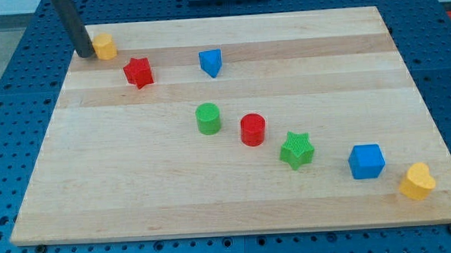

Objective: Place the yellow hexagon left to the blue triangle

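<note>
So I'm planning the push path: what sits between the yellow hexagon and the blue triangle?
In the camera view, the red star sits between the yellow hexagon and the blue triangle, slightly below the straight line. My tip touches the hexagon's left side.

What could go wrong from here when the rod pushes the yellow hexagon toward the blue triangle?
1. The red star lies between the yellow hexagon and the blue triangle. A straight push would likely hit it and drive it into the triangle.
2. My tip sits at the hexagon's left side, near the board's top-left corner. An off-centre push may let the hexagon slip aside, perhaps off the top edge.
</note>
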`<state>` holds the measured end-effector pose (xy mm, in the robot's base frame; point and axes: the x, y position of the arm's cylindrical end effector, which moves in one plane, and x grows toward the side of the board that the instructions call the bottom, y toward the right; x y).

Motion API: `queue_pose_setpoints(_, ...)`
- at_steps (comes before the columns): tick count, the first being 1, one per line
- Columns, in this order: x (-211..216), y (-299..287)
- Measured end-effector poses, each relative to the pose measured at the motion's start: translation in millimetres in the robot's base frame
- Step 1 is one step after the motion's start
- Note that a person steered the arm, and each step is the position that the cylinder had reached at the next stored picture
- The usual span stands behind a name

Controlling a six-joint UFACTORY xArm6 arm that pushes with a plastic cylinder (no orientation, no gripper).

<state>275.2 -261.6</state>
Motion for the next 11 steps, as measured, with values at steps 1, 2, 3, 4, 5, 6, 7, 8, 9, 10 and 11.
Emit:
queue_pose_setpoints(1, 10.0, 12.4)
queue_pose_setpoints(2, 10.0, 5.0)
queue_pose_setpoints(3, 3.3, -9.0)
queue_pose_setpoints(4, -21.3, -22.2)
queue_pose_setpoints(5, -39.2, -9.7)
queue_pose_setpoints(6, -43.9, 3.3)
queue_pose_setpoints(7, -25.7, 22.1)
queue_pose_setpoints(8, -19.5, 32.8)
queue_pose_setpoints(9, -7.6, 58.5)
queue_pose_setpoints(10, -7.6, 64.6)
queue_pose_setpoints(11, -7.0, 82.0)
